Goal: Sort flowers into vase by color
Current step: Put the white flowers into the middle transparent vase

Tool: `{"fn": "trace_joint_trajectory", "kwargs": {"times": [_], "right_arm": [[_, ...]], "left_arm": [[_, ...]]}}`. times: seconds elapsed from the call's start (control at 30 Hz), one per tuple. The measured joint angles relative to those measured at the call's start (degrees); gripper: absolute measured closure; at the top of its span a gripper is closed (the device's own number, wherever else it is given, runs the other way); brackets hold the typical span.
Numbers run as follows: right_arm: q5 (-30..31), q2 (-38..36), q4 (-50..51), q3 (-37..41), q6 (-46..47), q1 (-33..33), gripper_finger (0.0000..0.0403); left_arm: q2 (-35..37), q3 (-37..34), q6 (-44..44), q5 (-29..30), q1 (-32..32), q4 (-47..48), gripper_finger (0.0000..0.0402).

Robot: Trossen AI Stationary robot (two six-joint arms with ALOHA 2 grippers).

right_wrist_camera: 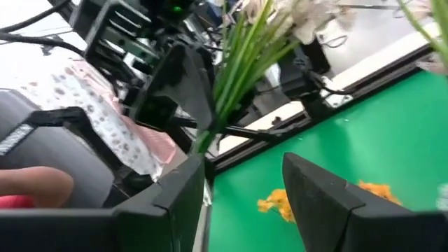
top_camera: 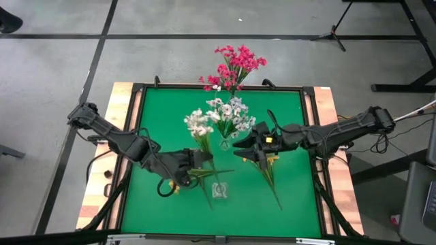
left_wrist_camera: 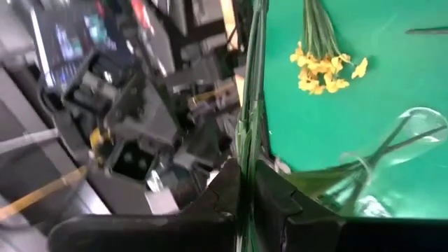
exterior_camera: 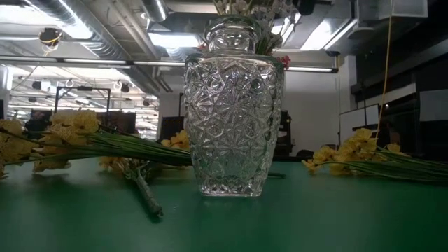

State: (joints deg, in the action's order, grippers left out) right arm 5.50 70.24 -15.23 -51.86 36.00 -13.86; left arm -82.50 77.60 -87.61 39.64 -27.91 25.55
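Presently the left gripper [top_camera: 193, 161] is clamping the green stems of a white sprig [top_camera: 198, 124] just left of table centre; the left wrist view is showing the stems pinched between its fingers [left_wrist_camera: 222, 187]. The sprig's long axis is running near-to-far, blossoms pointing to the far side and stem ends trailing toward the near vase [top_camera: 219, 190]. The step in hand appears to be carrying this white sprig to a vase. The next move is likely calling for swinging the stems upright and lowering them into the centre vase [top_camera: 225, 143], which is already holding white blossoms. The right gripper [top_camera: 251, 148] is hovering released beside that vase, above yellow sprigs [top_camera: 270, 167] lying on the green mat [top_camera: 293, 197]. Pink flowers [top_camera: 235, 66] are standing at the far edge.
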Motion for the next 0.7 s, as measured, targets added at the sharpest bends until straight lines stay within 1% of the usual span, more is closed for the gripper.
{"fn": "trace_joint_trajectory", "kwargs": {"times": [0.13,0.2,0.27,0.37,0.47,0.53,0.6,0.7], "right_arm": [[-1.33,1.18,-1.15,0.00,1.58,-0.05,0.0208],[-3.44,2.24,-2.75,0.00,2.81,-0.05,0.0208],[-5.55,3.55,-4.73,0.01,3.92,-0.05,0.0208],[-7.75,5.20,-6.04,-0.06,5.31,-0.05,0.0208],[-8.44,7.01,-5.49,-1.87,5.56,-0.17,0.0208],[-9.50,8.60,-5.32,-4.20,5.38,-0.82,0.0208],[-10.40,10.22,-2.61,-7.03,4.16,-0.88,0.0208],[-11.09,12.26,4.38,-11.69,1.84,-1.59,0.0208]], "left_arm": [[0.00,0.00,-10.33,-5.13,1.00,-0.01,0.0385],[0.00,0.00,-15.26,-6.89,1.45,-0.20,0.0385],[0.00,0.00,-18.35,-7.59,1.99,-1.30,0.0384],[0.00,0.00,-19.10,-7.67,3.06,-3.34,0.0380],[0.00,0.00,-20.15,-7.89,4.11,-4.66,0.0378],[0.00,0.00,-21.26,-9.67,4.97,-5.61,0.0378],[0.00,0.00,-22.09,-11.40,5.76,-5.84,0.0377],[-0.02,0.00,-22.24,-11.78,6.04,-5.72,0.0376]]}}
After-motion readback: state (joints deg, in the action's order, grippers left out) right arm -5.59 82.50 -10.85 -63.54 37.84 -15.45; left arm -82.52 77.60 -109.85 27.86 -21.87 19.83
